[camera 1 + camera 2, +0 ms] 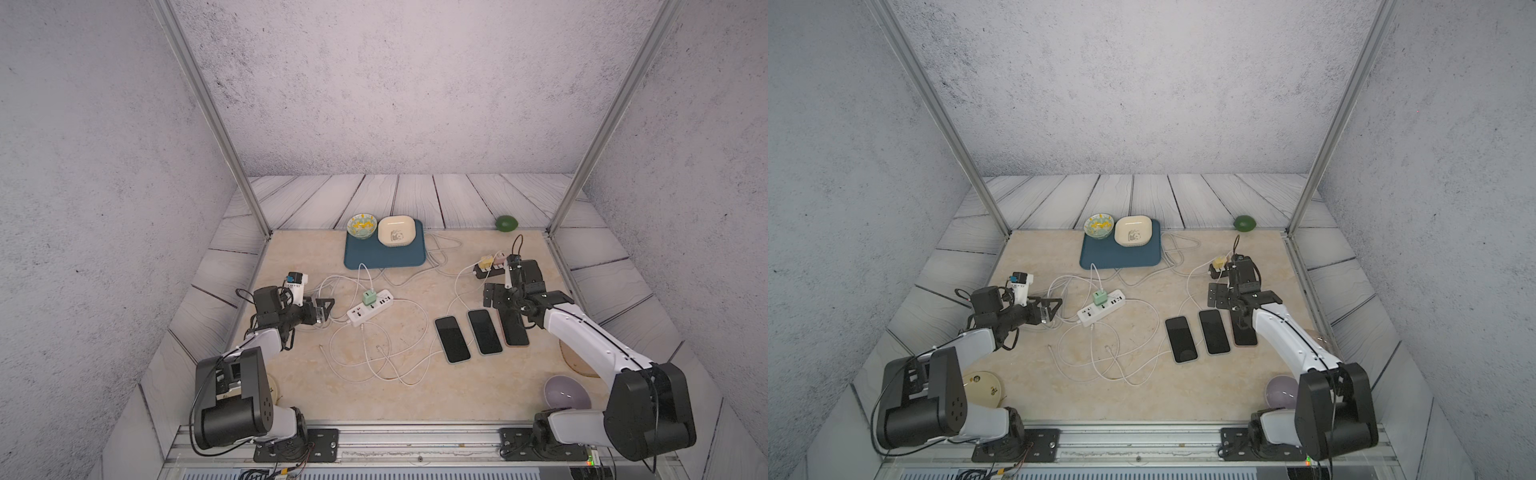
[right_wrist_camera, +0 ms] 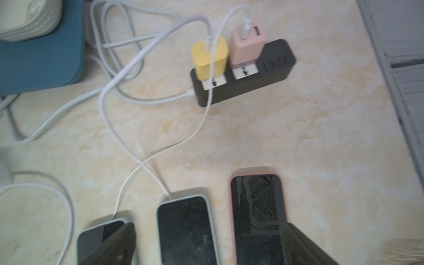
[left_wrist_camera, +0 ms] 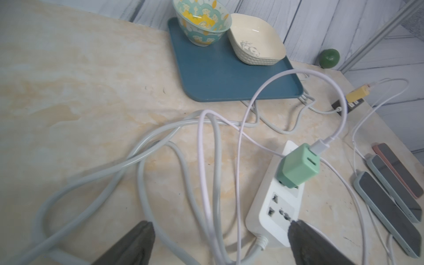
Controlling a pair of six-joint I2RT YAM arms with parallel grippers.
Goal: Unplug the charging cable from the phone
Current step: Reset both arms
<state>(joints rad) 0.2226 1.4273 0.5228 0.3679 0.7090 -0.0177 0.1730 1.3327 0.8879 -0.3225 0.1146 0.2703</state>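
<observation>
Three phones point(image 1: 484, 331) lie flat in a row on the table point(image 1: 374, 395), close to the right arm so it can reach them. The right gripper point(image 2: 207, 231) hangs just over them. Its fingers are spread wide and hold nothing, ready to come down.

A white cable point(image 2: 158, 183) runs from the black strip point(image 2: 252, 85) into the far end of the middle phone point(image 2: 185, 243). Another cable seems to go into the next phone point(image 2: 96, 238), but a finger partly hides that end. The pink phone point(image 2: 257, 218) shows no cable there.

The left gripper point(image 3: 220, 226) hangs by the white strip point(image 3: 273, 206). It is wide open and empty too, maybe kept out of the way.
</observation>
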